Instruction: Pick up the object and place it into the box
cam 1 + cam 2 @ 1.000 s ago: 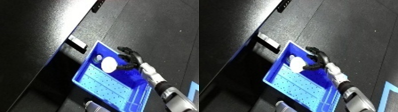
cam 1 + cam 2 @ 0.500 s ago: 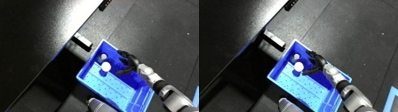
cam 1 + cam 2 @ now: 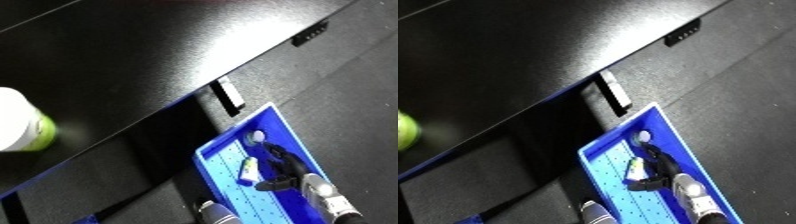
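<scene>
A blue bin [image 3: 293,135] with a perforated floor sits on the dark floor at the lower right. My right hand [image 3: 282,169] reaches into it from the lower right, its fingers spread. A small white object with a yellow-green end [image 3: 249,170] lies on the bin floor just left of the fingers, between them and the thumb. A small white round piece [image 3: 258,135] rests near the bin's far corner. Only a grey stub of my left forearm [image 3: 213,212] shows at the bottom edge; the left hand is hidden.
A long black tabletop [image 3: 133,75] fills the upper left, its edge running diagonally past the bin. A white and green bottle [image 3: 19,127] stands on it at the far left. A white-topped black bar sits below the table edge.
The camera has swung, so the bin now sits lower and more of the table and a bottle show. The white object has gone from my right hand's grasp to the bin floor.
</scene>
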Robot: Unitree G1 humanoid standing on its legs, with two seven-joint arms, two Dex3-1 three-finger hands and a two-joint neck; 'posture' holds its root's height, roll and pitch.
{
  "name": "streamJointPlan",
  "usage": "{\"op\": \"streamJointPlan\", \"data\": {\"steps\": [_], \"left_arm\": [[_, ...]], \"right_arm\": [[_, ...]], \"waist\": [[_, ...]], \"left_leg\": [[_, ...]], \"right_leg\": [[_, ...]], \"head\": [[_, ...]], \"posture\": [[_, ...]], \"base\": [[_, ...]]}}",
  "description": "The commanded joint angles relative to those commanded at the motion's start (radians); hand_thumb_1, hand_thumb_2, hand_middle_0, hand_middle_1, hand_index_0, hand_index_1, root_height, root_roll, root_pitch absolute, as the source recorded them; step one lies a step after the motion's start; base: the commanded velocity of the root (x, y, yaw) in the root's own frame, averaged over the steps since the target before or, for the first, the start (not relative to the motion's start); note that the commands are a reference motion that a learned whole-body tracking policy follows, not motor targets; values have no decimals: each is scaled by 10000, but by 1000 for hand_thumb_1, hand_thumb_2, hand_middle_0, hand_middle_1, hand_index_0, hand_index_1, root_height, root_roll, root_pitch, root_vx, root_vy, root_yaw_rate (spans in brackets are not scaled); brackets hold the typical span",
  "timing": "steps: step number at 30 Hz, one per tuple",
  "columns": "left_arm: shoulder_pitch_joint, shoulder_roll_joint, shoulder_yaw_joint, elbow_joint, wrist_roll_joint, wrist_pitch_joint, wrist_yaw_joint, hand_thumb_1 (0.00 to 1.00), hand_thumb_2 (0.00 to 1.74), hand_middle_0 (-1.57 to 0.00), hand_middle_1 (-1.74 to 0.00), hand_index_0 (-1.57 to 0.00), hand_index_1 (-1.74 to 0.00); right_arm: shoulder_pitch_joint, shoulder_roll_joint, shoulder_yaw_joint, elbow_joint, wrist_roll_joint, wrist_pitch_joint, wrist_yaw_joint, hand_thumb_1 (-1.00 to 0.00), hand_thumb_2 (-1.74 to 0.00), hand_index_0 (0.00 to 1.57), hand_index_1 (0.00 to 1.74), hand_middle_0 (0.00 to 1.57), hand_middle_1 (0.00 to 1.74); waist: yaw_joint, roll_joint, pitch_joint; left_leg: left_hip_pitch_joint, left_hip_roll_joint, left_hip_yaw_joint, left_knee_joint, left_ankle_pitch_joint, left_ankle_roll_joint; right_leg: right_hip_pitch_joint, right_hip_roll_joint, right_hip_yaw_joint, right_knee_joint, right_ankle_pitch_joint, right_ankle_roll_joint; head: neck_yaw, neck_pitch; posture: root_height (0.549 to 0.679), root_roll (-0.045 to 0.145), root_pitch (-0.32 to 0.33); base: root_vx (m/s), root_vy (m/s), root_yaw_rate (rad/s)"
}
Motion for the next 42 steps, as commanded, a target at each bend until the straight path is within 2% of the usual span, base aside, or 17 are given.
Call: {"op": "streamJointPlan", "data": {"steps": [6, 10, 13, 17, 25, 28, 31, 37, 42], "left_arm": [[-229, 40, -156, -59, 188, -159, -134, 0, 0, 0, 0, 0, 0], [-334, 121, -221, -129, 304, -219, -202, 0, 0, 0, 0, 0, 0], [-353, 176, -202, -154, 404, -289, -230, 0, 0, 0, 0, 0, 0], [-318, 249, -175, -193, 450, -435, -262, 0, 0, 0, 0, 0, 0], [-327, 342, -187, -339, 428, -812, -311, 0, 0, 0, 0, 0, 0], [-413, 414, -239, -509, 402, -944, -342, 0, 0, 0, 0, 0, 0], [-514, 475, -268, -698, 300, -953, -574, 0, 0, 0, 0, 0, 0], [-666, 665, -412, -2030, -58, -438, -2414, 0, 0, 0, 0, 0, 0], [-668, 1342, -1203, -4778, -699, 467, -4187, 0, 0, 0, 0, 0, 0]], "right_arm": [[-168, 220, 229, 212, -386, 213, -69, 0, 0, 0, 0, 0, 0], [-210, 276, 479, 300, -779, 761, 298, 0, 0, 0, 0, 0, 0], [-220, 354, 715, 472, -969, 1039, 452, 0, 0, 0, 0, 0, 0], [-241, 437, 934, 726, -1003, 965, 491, 0, 0, 0, 0, 0, 0], [-350, 528, 1153, 792, -1123, 881, 393, 0, 0, 0, 0, 0, 0], [-403, 551, 1245, 835, -1136, 885, 381, 0, 0, 0, 0, 0, 0], [-442, 586, 1300, 931, -1107, 855, 387, 0, 0, 0, 0, 0, 0], [-395, 575, 1322, 881, -1064, 813, 285, 0, 0, 0, 0, 0, 0], [-266, 400, 1264, 627, -867, 834, 123, 0, 0, 0, 0, 0, 0]], "waist": [[301, 34, 98], [483, 31, 156], [622, -6, 196], [778, -59, 234], [923, -139, 311], [969, -164, 343], [1014, -184, 362], [1088, -176, 451], [1192, -44, 550]], "left_leg": [[-123, -20, -174, -95, 286, -52], [-182, -44, -268, -95, 386, -74], [-225, -53, -334, 33, 363, -61], [-246, -33, -411, 193, 312, -18], [-368, -11, -501, 493, 210, 75], [-361, -1, -533, 475, 214, 94], [-325, 22, -567, 426, 220, 103], [-285, 45, -630, 370, 191, 122], [-249, 36, -701, 271, 137, 154]], "right_leg": [[37, -172, -268, 86, 58, 150], [40, -301, -448, 198, 49, 230], [75, -375, -556, 286, 22, 269], [174, -451, -666, 366, -25, 301], [162, -493, -771, 545, -87, 302], [178, -499, -808, 546, -94, 317], [201, -521, -846, 549, -97, 344], [265, -594, -910, 480, -57, 421], [323, -692, -975, 380, 12, 525]], "head": [[-2283, 314], [-3283, 419], [-3890, 475], [-4498, 520], [-5497, -38], [-5643, -386], [-5656, -478], [-5580, -518], [-5201, -475]], "posture": [[634, 63, -80], [634, 62, -83], [633, 62, -89], [632, 60, -97], [629, 54, -105], [629, 50, -106], [628, 46, -108], [629, 42, -110], [630, 40, -109]], "base": [[-3, -28, 237], [-3, -31, 241], [19, -33, 158], [36, -22, 102], [10, -4, 25], [1, -2, 3], [7, -5, 17], [0, 3, 5], [-17, 12, 20]]}}
